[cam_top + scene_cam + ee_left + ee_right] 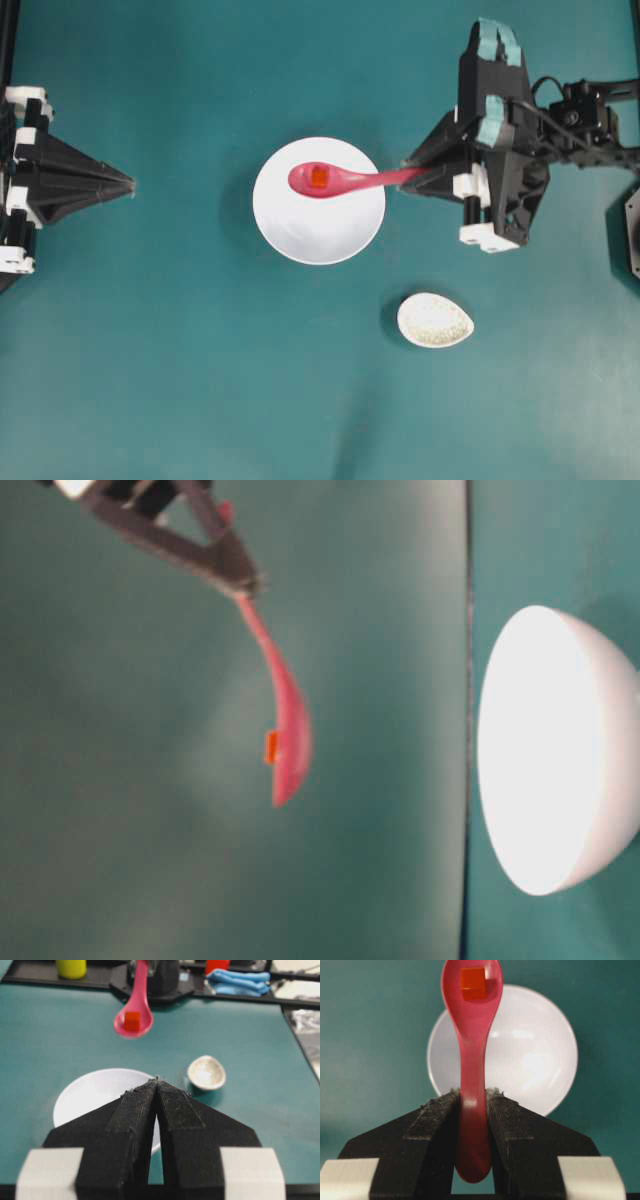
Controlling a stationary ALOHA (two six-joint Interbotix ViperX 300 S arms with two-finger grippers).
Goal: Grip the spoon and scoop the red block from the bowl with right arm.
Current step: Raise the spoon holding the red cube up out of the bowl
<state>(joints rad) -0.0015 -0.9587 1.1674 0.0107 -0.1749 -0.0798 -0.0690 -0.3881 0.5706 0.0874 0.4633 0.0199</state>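
Observation:
My right gripper (412,176) is shut on the handle of the pink-red spoon (345,181), which it holds level above the white bowl (345,230). The red block (319,178) sits in the spoon's scoop. In the right wrist view the spoon (472,1060) runs out from between the fingers over the bowl (535,1060), with the block (472,983) at its far end. The table-level view shows the spoon (285,725) lifted clear of the bowl (550,750). My left gripper (130,184) is shut and empty at the left, apart from the bowl; it also shows in its own wrist view (157,1081).
A small speckled cream dish (435,320) lies on the teal table in front of the bowl, to the right. In the left wrist view, a yellow cup (71,967) and blue cloth (239,982) lie beyond the table's far edge.

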